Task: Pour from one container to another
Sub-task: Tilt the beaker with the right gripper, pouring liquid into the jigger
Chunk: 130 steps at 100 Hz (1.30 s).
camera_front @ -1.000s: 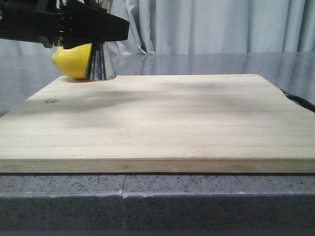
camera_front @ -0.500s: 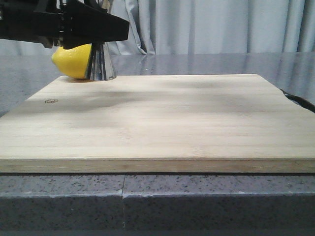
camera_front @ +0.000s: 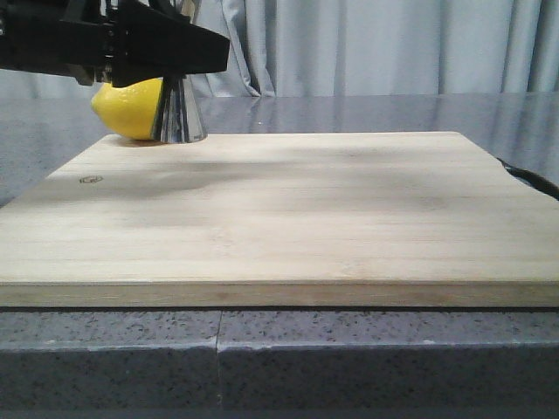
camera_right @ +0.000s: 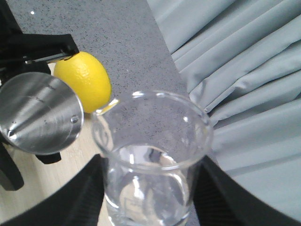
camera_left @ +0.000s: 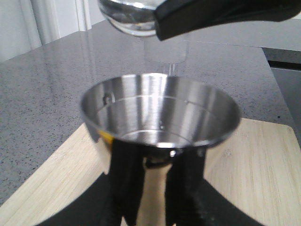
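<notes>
Your left gripper (camera_left: 150, 188) is clamped on the steel jigger (camera_left: 160, 117): two black fingers (camera_left: 124, 183) press against its narrow waist from either side. The jigger is polished metal, double-cone in shape, its upper cup a smooth flared bowl with a thin rim and a faint ring line inside. In the front view its lower cone (camera_front: 179, 113) stands upright at the far left corner of the wooden cutting board (camera_front: 279, 218), with the black gripper body crossing above it.

Your right gripper (camera_right: 150, 197) holds the glass beaker (camera_right: 153, 160), dark fingers (camera_right: 80, 197) flanking its clear cylindrical wall. The beaker has a rounded lip, faint printed markings and clear liquid pooled in the bottom. It hangs above and just beside the jigger's open cup; the left wrist view shows its rounded glass base over the far side of the cup, not touching it.

A lemon (camera_right: 84, 80), bright yellow with a dimpled skin, lies just behind the jigger; you cannot tell whether they touch.

The board is pale, straight-grained wood with a small stamped mark near its left edge. It rests on a grey speckled stone-look countertop (camera_front: 279, 349). Pleated grey curtains (camera_front: 376, 44) hang behind.
</notes>
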Each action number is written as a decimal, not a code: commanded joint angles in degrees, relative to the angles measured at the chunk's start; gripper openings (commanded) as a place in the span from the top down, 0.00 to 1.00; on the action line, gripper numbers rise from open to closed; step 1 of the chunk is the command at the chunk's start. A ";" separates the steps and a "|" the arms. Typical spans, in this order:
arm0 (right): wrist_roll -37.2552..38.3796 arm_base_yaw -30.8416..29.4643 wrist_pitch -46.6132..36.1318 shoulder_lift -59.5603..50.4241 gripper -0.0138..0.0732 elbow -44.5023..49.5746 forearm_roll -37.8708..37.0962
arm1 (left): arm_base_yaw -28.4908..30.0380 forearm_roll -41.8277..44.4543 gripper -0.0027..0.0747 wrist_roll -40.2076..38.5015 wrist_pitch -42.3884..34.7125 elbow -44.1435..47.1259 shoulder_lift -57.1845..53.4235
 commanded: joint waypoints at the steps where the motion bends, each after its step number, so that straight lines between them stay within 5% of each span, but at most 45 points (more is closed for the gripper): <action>1: -0.55 0.22 -3.69 -1.52 0.51 -2.23 -3.44 | -0.50 -4.77 0.71 -0.44 5.83 -1.45 -2.61; 130: -3.68 1.03 -5.62 -0.62 0.51 -2.23 -18.01 | -0.50 -4.77 0.71 -0.44 5.83 -1.45 -2.61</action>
